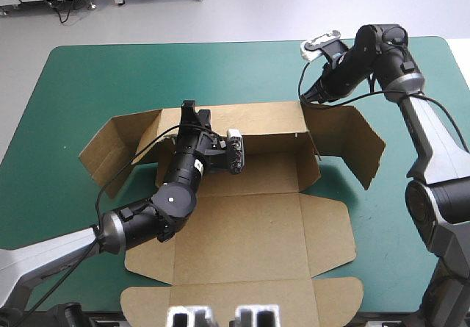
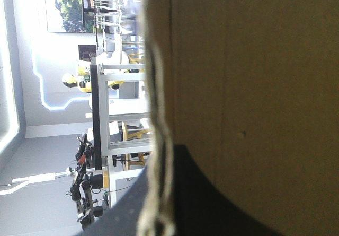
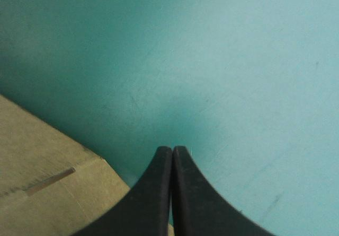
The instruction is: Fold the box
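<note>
Left hand (image 1: 189, 108) pinching box (image 1: 250, 231) wall, right hand (image 3: 172, 149) closed

Left claw (image 1: 189, 109) on box's (image 1: 250, 231) far wall, right claw (image 1: 303, 98) beyond its right end.

1. The box (image 1: 250, 224) is plain brown board, paler and fibrous along its cut edge
2. The table cover (image 1: 73, 84) is one even teal-green
3. The left gripper (image 1: 189, 108) and right gripper (image 3: 172, 150) are black
4. The left arm (image 1: 44, 252) and right arm (image 1: 435, 145) are black near the wrists and grey lower down
</note>
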Available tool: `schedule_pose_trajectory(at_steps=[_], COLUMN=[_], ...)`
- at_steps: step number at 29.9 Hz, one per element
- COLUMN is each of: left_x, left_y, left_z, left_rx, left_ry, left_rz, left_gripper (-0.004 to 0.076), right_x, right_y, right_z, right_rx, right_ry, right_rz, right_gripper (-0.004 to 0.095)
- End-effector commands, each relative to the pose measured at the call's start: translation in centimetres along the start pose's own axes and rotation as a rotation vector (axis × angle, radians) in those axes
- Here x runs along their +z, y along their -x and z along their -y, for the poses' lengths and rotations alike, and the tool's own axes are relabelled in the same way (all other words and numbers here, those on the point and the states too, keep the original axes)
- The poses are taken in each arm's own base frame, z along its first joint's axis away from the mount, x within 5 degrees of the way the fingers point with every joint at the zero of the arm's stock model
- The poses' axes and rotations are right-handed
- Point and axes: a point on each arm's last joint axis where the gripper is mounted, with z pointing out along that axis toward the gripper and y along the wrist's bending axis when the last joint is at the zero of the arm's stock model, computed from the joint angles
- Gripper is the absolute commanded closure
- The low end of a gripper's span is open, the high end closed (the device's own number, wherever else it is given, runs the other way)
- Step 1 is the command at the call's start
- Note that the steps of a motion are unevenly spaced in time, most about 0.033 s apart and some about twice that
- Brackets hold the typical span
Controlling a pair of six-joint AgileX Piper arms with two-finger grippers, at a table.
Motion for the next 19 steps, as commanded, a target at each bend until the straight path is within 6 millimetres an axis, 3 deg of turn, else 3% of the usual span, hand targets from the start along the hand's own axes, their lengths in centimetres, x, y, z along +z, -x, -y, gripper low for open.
schedule_pose_trajectory(at_steps=[1,4,8,12,19], left_x=[-1.0,-1.0,-1.0,-1.0,-1.0], left_y=[-0.1,-0.1,0.0,0.1,0.2], left_z=[-2.4,-2.4,-2.3,-2.3,-2.6], left_rx=[-0.01,-0.009,-0.009,-0.009,-0.022], left_ry=[0.115,0.112,0.105,0.104,0.108], left_rz=[0.003,0.008,0.021,0.023,0.027], left_gripper=[0.0734,0.0734,0.0734,0.0734,0.0733], right_x=[-1.3,-0.7,-1.4,-3.0,-6.8], right_y=[-1.1,-2.2,-3.5,-4.8,-6.7], right_z=[-0.7,-1.1,-2.3,-3.0,-2.2], right_rx=[-0.002,-0.006,-0.023,-0.063,-0.016], right_ry=[0.027,0.066,0.137,0.135,0.132], right_rz=[-0.005,-0.04,-0.034,-0.02,0.067], right_gripper=[0.0932,0.0932,0.0932,0.0933,0.0932])
